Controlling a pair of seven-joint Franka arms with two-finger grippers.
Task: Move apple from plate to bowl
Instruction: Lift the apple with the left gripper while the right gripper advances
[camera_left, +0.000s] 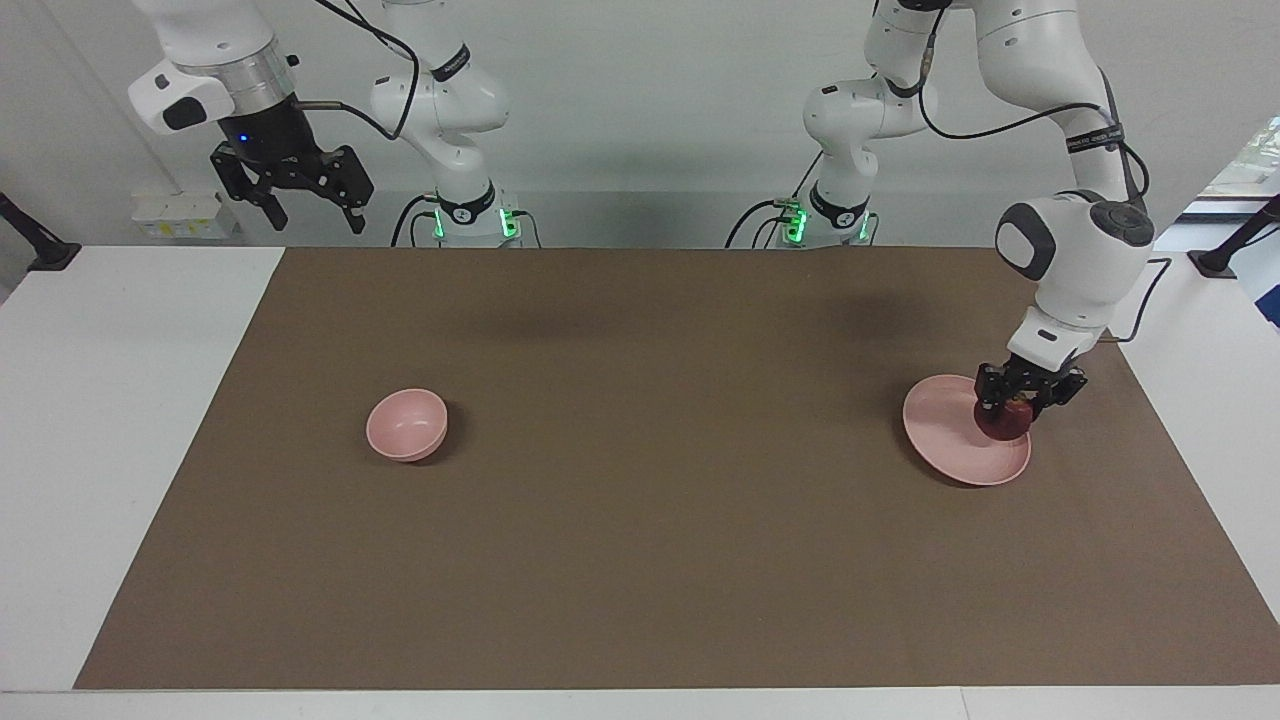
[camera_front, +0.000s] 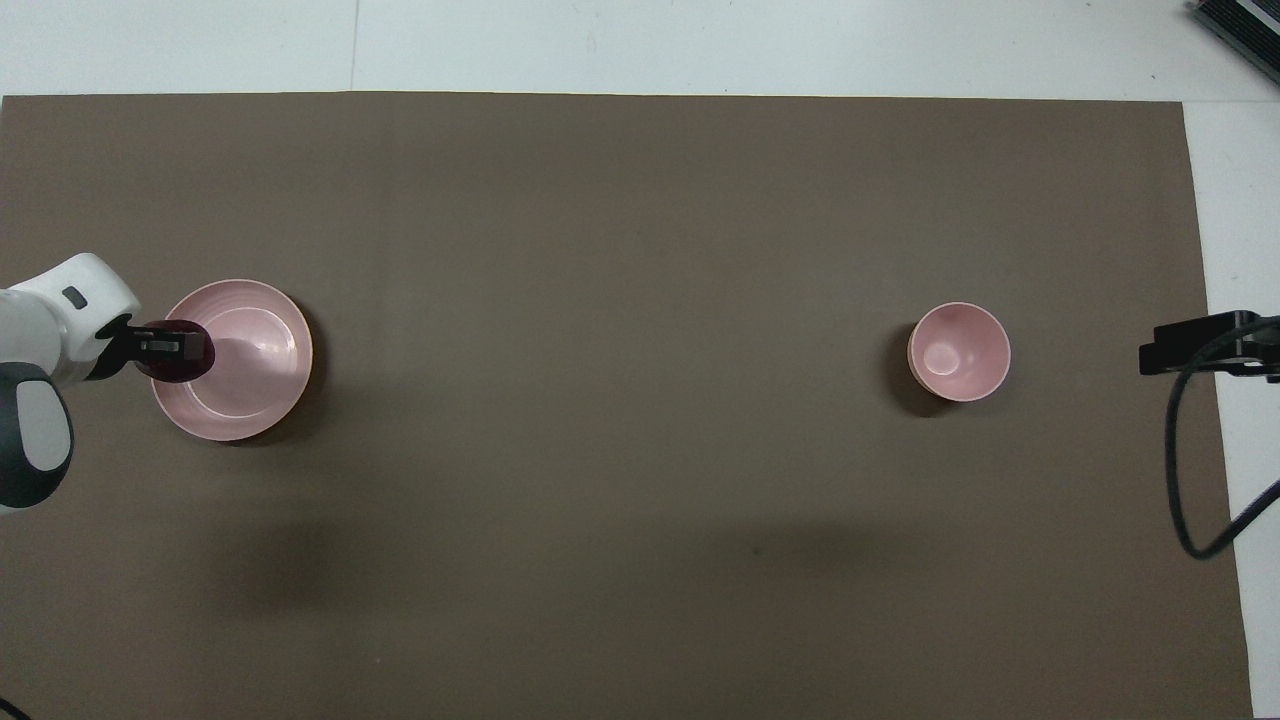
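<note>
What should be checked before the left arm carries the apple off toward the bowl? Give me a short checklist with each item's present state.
1. Left tool shut on the apple: ok, it grips the apple from above.
2. Apple lifted off the plate: cannot tell; it sits at the plate's edge toward the left arm's end of the table, contact unclear.
3. Bowl upright with nothing in it: ok.
4. Path between plate and bowl: ok, only bare brown mat lies there.
5. Right tool out of the way: ok, open, the arm waits raised over the table's edge at the right arm's end.
</note>
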